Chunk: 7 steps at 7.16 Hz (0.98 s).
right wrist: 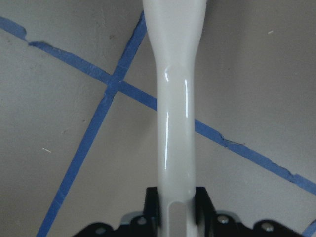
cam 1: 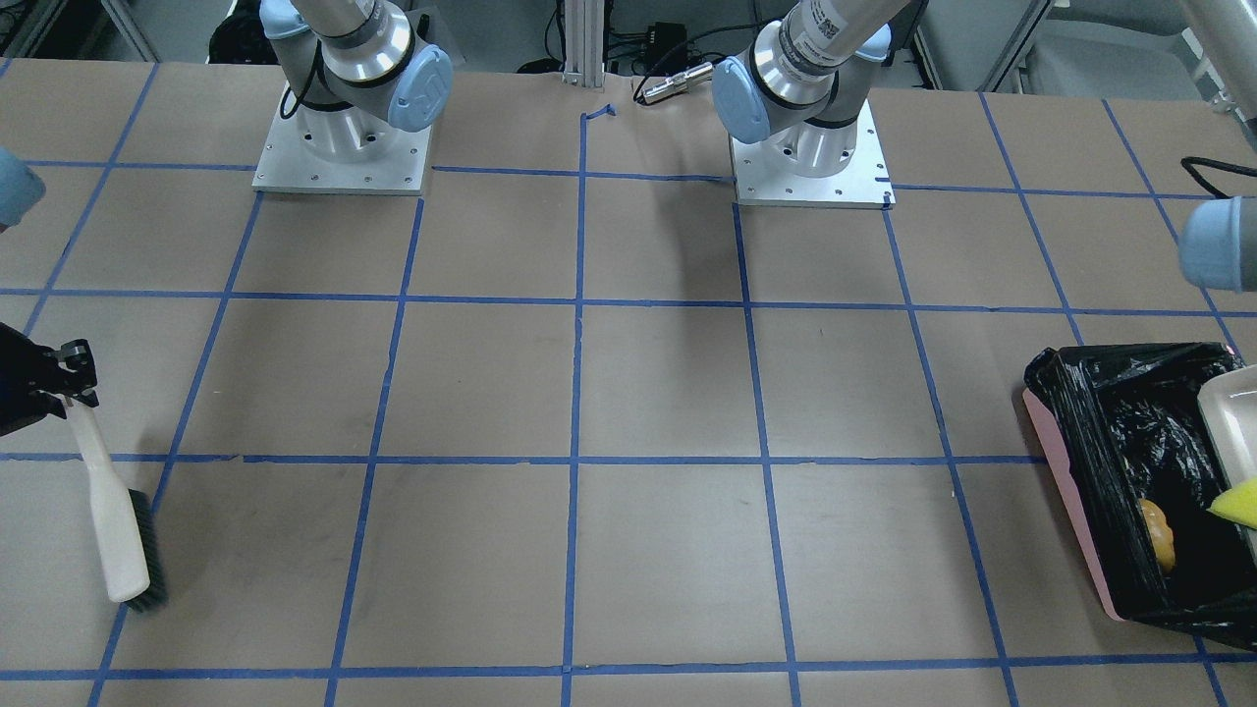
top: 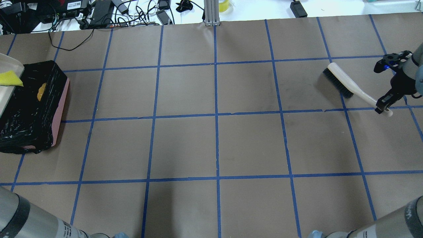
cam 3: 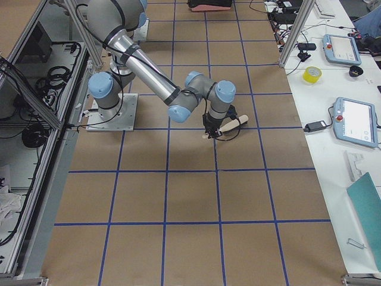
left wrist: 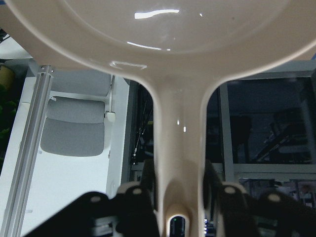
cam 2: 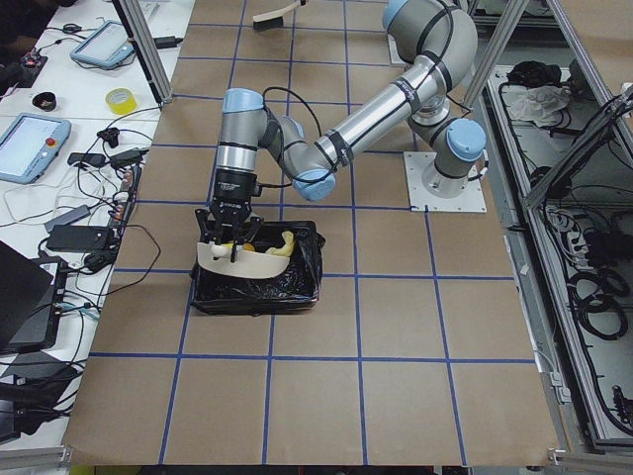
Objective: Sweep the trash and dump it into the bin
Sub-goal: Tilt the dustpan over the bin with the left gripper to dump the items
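1. We see the left gripper clamped on the dustpan handle over the bin, at the overhead view's left edge.
2. The yellow wedge sits on the dustpan (a golden-brown piece lies inside the bin).
3. The right gripper grips the brush handle at the right edge.

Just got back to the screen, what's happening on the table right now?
The left claw holds the cream dustpan by its handle, tipped over the black-lined pink bin at the left end of the table. A yellow wedge sits at the pan's lower edge, not yet in; one golden-brown piece lies inside the bin. The third piece is visible too. The right claw grips the brush by its handle at the far right end.
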{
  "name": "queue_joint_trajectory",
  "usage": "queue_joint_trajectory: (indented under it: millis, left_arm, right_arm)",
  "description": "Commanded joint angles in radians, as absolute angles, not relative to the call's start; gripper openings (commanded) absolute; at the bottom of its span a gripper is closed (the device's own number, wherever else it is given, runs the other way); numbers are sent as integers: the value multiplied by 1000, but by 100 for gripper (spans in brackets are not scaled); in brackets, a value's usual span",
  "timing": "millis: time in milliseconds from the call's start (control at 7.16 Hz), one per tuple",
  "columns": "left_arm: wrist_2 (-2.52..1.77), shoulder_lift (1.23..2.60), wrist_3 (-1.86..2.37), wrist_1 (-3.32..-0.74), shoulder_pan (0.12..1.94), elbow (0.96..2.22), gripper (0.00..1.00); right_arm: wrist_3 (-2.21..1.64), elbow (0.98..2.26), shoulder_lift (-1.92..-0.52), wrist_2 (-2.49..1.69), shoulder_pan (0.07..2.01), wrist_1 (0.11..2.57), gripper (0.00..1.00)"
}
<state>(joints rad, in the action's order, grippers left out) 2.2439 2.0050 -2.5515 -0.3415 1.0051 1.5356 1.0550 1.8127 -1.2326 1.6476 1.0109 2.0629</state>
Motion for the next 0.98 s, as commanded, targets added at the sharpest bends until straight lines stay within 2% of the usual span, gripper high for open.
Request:
queue_joint_trajectory:
  millis: [0, 140, 279, 419, 838]
  left_arm:
    - [2249, 1988, -2602, -204, 1012, 1607, 0]
    - [2249, 1979, -2608, -199, 1015, 1618, 0]
    - [2249, 1976, -2612, -193, 1015, 1623, 0]
    - [2238, 1970, -2614, -224, 1012, 1609, 0]
    - [2110, 1933, -2531, -660, 1003, 1432, 0]
  right_arm:
    - [1058, 1809, -1238, 1643, 1011, 2063, 82]
    - [1058, 1807, -1239, 1641, 1011, 2063, 96]
    - [1058, 1806, -1241, 1641, 1012, 2063, 99]
    - [1057, 1792, -1243, 1641, 1017, 2060, 100]
    - [975, 1772, -1276, 1640, 1022, 2052, 100]
